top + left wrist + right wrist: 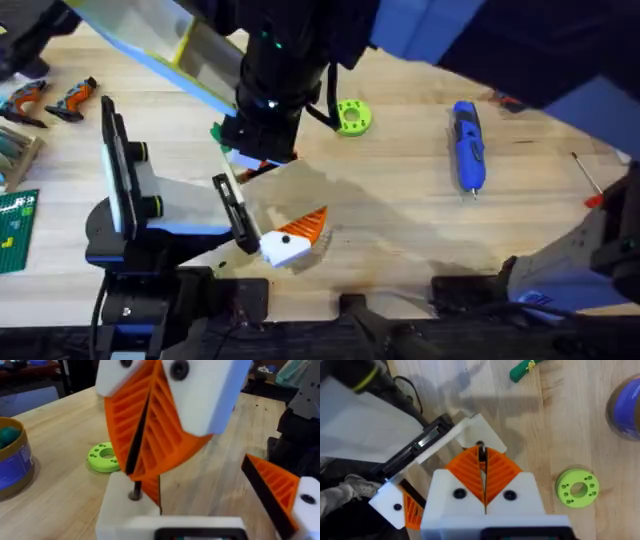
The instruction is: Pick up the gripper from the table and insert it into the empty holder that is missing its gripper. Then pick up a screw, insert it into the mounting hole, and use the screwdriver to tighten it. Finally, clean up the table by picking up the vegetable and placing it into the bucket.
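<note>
You are clamping a screw (481,451) between the closed pads of the right gripper (482,467), with its lower end at the white holder (117,505). The left gripper (195,490) is standing with its fingers apart. The blue screwdriver (468,145) is lying on the desk (400,220), well apart from the holder. The green vegetable (525,369) is lying near the bucket (626,407).

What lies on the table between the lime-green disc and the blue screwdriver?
Nothing. In the overhead view, the stretch of table between the lime-green disc and the screwdriver is bare wood.
</note>
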Tool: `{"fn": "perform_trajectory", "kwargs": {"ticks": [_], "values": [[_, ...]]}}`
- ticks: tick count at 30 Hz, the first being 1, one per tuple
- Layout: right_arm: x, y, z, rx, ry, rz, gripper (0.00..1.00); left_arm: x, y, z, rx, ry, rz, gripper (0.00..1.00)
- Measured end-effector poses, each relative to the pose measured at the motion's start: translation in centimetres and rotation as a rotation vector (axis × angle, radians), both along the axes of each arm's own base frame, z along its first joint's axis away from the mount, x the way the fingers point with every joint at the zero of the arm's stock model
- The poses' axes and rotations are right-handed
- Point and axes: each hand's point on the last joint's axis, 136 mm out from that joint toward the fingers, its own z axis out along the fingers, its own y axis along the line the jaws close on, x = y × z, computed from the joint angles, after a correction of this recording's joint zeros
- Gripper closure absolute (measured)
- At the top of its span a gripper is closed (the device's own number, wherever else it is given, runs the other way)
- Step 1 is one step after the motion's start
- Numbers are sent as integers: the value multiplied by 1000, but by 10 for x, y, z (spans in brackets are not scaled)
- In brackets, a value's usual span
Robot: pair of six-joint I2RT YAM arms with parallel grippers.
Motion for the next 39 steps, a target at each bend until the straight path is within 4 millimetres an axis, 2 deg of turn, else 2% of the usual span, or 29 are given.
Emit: {"fn": "perform_trajectory", "kwargs": {"ticks": [39], "values": [[0,1,-4,-8,8,-6,995,0,0,0,-7,15,1,16]]}}
